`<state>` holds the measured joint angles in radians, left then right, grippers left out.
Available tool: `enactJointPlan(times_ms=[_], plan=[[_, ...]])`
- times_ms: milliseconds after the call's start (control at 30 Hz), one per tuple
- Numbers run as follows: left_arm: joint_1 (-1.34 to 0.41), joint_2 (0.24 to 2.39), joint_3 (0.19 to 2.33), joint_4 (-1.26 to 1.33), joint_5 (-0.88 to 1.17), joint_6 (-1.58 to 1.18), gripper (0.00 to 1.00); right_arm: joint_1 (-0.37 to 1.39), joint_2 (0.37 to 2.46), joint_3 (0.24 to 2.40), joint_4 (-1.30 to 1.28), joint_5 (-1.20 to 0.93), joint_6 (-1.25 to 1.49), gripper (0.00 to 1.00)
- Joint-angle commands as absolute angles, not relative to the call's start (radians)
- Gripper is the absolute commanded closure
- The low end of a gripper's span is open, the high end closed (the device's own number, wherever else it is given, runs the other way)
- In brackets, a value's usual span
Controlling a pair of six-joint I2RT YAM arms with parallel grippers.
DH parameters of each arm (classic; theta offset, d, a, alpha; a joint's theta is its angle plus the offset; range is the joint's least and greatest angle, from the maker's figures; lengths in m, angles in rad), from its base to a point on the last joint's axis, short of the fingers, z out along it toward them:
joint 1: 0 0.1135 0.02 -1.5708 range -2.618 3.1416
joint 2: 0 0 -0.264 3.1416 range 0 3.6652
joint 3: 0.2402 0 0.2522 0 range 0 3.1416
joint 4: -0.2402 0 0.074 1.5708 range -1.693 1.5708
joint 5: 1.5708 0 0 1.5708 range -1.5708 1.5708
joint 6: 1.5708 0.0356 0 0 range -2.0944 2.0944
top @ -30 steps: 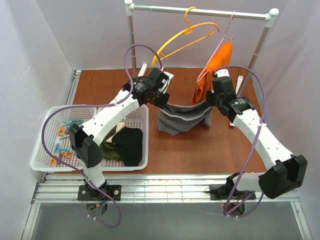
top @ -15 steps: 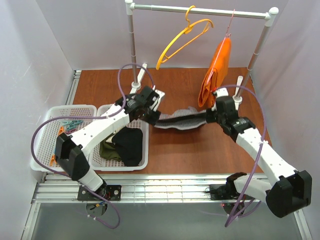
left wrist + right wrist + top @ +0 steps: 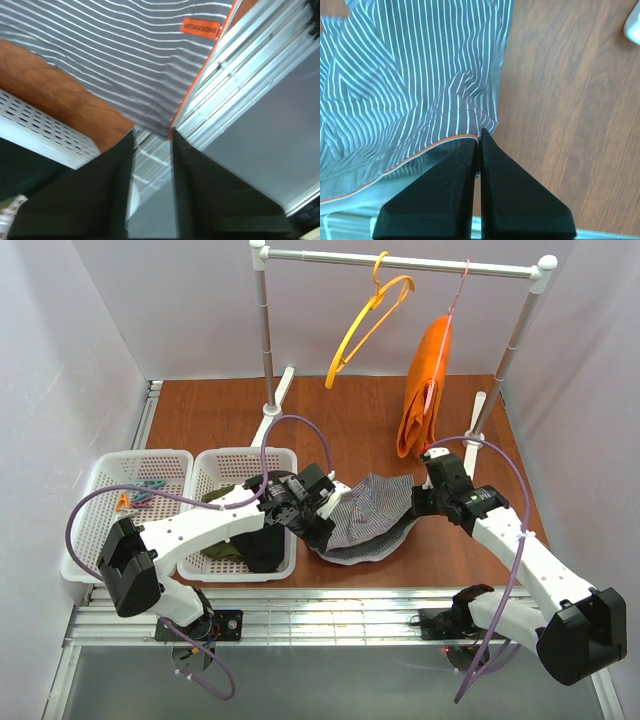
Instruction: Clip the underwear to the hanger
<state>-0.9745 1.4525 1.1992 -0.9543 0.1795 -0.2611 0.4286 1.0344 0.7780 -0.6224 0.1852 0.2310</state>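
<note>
Underwear (image 3: 365,520) lay crumpled on the table (image 3: 350,410) between your two arms, just right of the white basket (image 3: 245,453) holding dark clothes. Its orange tag (image 3: 199,28) showed in the left wrist view. Your left fingers (image 3: 115,190) stood slightly spread, with the garment's orange-edged corner right at their tips (whether it touched them I could not tell). Your right fingers (image 3: 440,200) were pressed together, pinching the orange-piped hem at the garment's right edge, low over the wood. The yellow hanger (image 3: 365,325) hung tilted by its hook from the rail (image 3: 400,262) at the back, well apart from the underwear, with an orange cloth (image 3: 425,390) hanging beside it.
</note>
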Motion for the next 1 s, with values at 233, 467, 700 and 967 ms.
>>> enactJointPlan(times_ms=[233,467,700,967], plan=[[-0.977,1.364,1.272,-1.035,0.249,-0.249,0.44,0.476,0.924,0.821,-0.994,0.120,0.417,0.87],[-0.977,1.515,1.272,-0.869,0.210,-0.242,0.82,0.474,0.922,0.851,-1.033,0.210,0.446,0.22],[-0.977,1.718,1.282,-0.726,0.267,-0.181,1.00,0.476,1.081,0.762,-0.740,0.160,0.437,0.99],[-0.977,1.795,1.252,-0.715,0.268,-0.152,1.00,0.476,1.262,0.683,-0.532,0.112,0.402,0.99]])
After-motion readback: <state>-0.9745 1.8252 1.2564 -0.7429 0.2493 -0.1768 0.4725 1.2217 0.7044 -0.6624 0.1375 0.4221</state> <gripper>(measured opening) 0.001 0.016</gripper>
